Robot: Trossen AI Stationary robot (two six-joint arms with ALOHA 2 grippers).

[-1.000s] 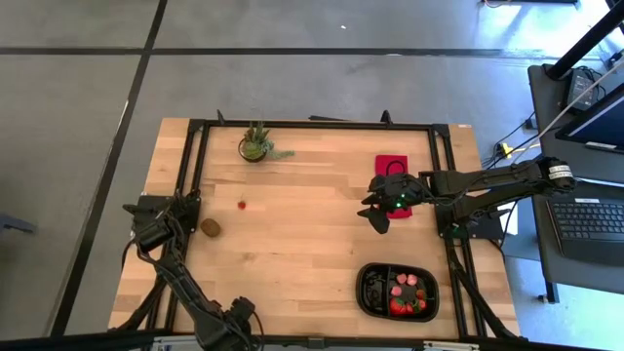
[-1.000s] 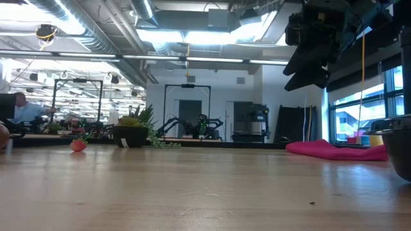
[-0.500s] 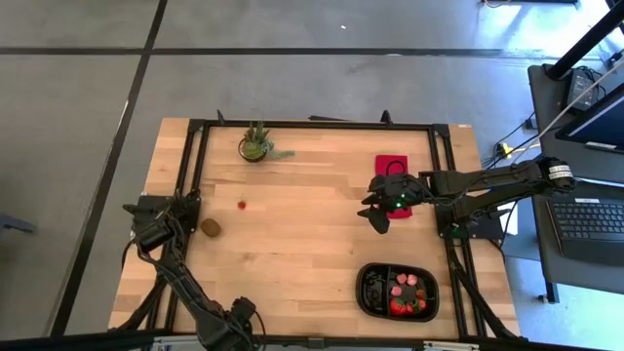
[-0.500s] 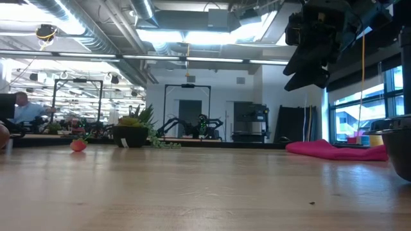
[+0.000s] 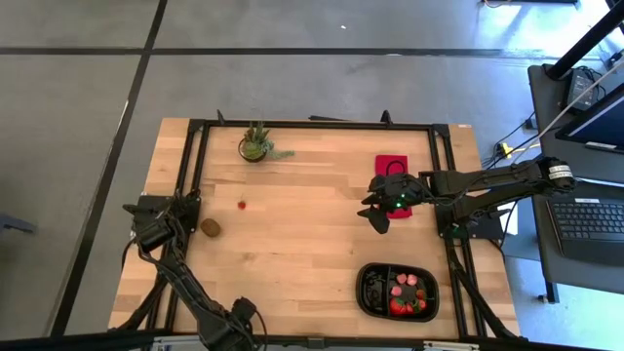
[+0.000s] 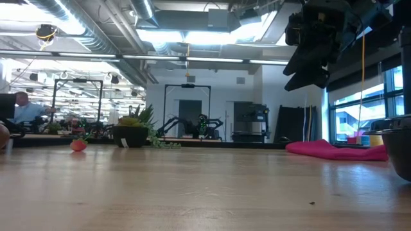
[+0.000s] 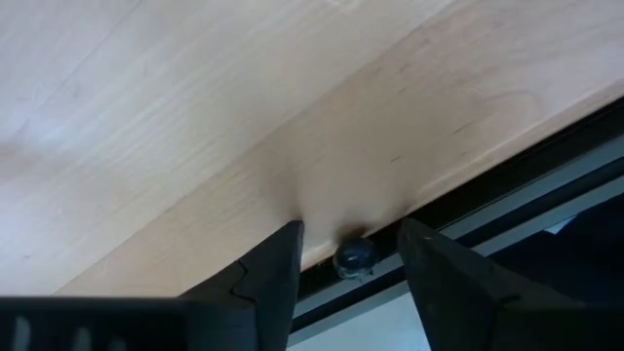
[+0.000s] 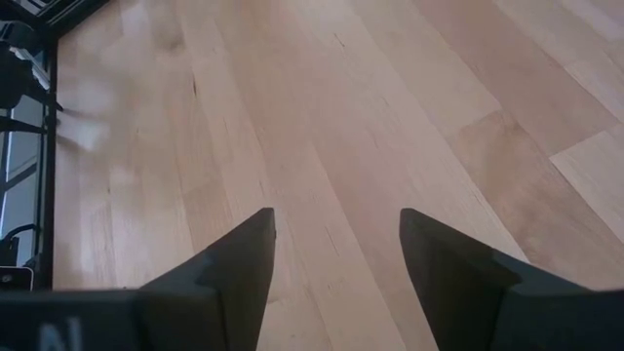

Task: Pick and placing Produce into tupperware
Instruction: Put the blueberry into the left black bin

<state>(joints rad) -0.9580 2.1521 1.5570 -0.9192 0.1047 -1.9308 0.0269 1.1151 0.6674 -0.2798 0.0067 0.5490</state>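
The right gripper (image 5: 378, 218) hangs in the air with its fingers (image 8: 234, 268) spread apart and nothing between them, just beside the red cloth (image 5: 392, 167). The black tupperware (image 5: 369, 297) sits well apart from it, toward the table's near edge, with red produce (image 5: 402, 292) in it. Far across the table from that gripper lie a small red strawberry (image 5: 242, 205) and a brown kiwi (image 5: 211, 227), near the potted plant (image 5: 255, 144). The left gripper (image 5: 239, 324) waits at the near edge, fingers (image 7: 273, 268) parted and empty. No readable writing shows anywhere.
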